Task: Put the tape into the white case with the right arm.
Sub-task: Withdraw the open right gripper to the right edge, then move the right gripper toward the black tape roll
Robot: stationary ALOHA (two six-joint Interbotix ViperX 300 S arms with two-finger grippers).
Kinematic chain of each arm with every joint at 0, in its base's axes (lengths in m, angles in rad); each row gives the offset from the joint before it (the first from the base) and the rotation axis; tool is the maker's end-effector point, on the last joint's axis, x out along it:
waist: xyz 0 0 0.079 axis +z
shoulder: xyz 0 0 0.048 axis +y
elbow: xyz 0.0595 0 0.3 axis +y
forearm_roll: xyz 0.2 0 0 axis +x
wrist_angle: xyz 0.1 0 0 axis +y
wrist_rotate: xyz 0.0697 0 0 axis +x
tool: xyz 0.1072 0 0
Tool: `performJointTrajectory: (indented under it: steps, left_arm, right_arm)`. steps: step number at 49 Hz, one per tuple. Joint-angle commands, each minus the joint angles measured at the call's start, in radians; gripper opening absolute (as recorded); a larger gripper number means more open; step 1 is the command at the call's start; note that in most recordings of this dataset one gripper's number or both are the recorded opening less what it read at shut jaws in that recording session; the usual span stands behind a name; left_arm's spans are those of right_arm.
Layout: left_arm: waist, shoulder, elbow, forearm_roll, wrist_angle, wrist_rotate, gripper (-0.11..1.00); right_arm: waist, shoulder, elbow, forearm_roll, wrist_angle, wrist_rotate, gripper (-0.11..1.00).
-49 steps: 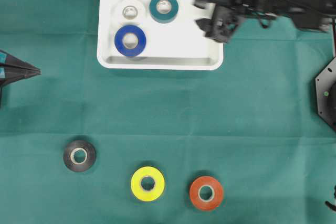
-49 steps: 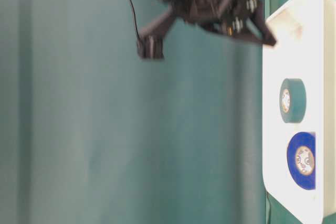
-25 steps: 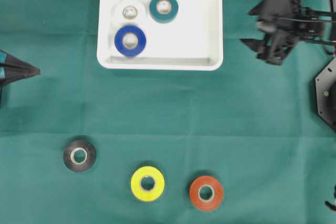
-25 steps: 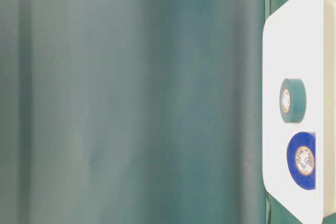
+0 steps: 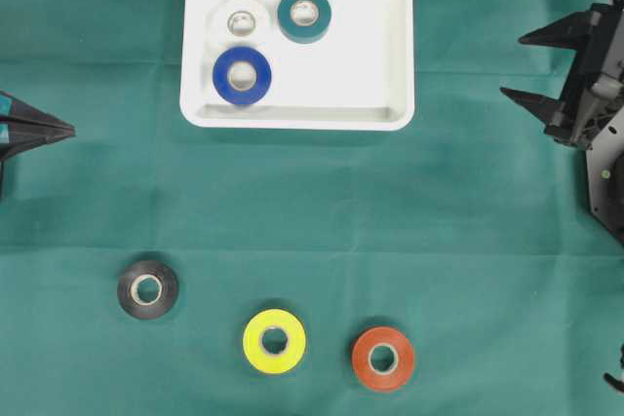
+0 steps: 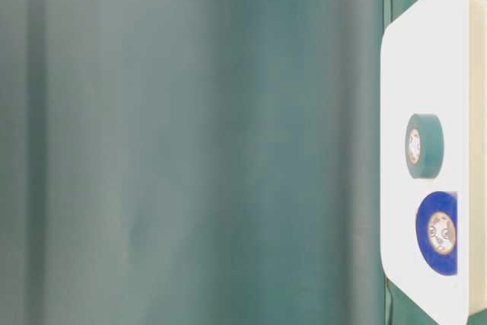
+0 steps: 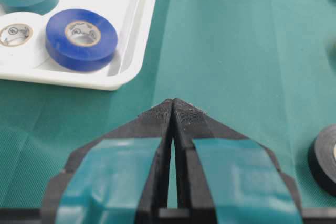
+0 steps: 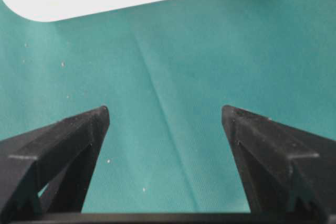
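Green cloth covers the whole surface [image 5: 439, 241], lightly creased. My right claw [image 5: 522, 67] hangs released and empty at the right edge, well apart from the white case [image 5: 390, 46]. My left claw [image 7: 172, 103] is clenched on nothing. Inside the case: white roll [image 5: 241, 19], teal roll [image 5: 304, 14], blue roll [image 5: 242, 75]. Black tape [image 5: 147, 288], yellow tape [image 5: 274, 341] and orange tape [image 5: 382, 359] lie on the cloth near the front.

One white case [image 5: 390, 65], six tape rolls in all, three inside it: white tape [image 5: 240, 19], teal tape [image 5: 304, 14], blue tape [image 5: 242, 75], three on the tabletop [image 5: 439, 241]: black tape [image 5: 147, 288], yellow tape [image 5: 274, 341], red tape [image 5: 382, 359], two grippers
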State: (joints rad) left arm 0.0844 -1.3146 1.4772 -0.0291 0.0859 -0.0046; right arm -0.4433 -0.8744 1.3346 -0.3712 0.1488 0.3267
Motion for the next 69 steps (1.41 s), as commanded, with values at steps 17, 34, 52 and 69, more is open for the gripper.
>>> performJointTrajectory:
  steps: [17,34,52,69]
  left_arm:
    - [0.005,0.008,-0.014,0.000,-0.005,-0.002,0.00]
    - [0.005,0.006,-0.014,0.000,-0.005,-0.002,0.00]
    - [0.005,0.008,-0.015,0.000,0.006,-0.002,0.00]
    - [0.005,0.008,-0.017,0.000,0.006,-0.002,0.00]
  right_arm:
    - [0.135,-0.006,0.003,0.035,-0.008,0.003,0.60]
    - [0.426,-0.003,0.008,0.046,-0.006,0.067,0.60]
    - [0.569,0.014,0.008,0.043,-0.009,0.071,0.60]
    - [0.569,0.141,-0.037,0.032,-0.078,0.069,0.59]
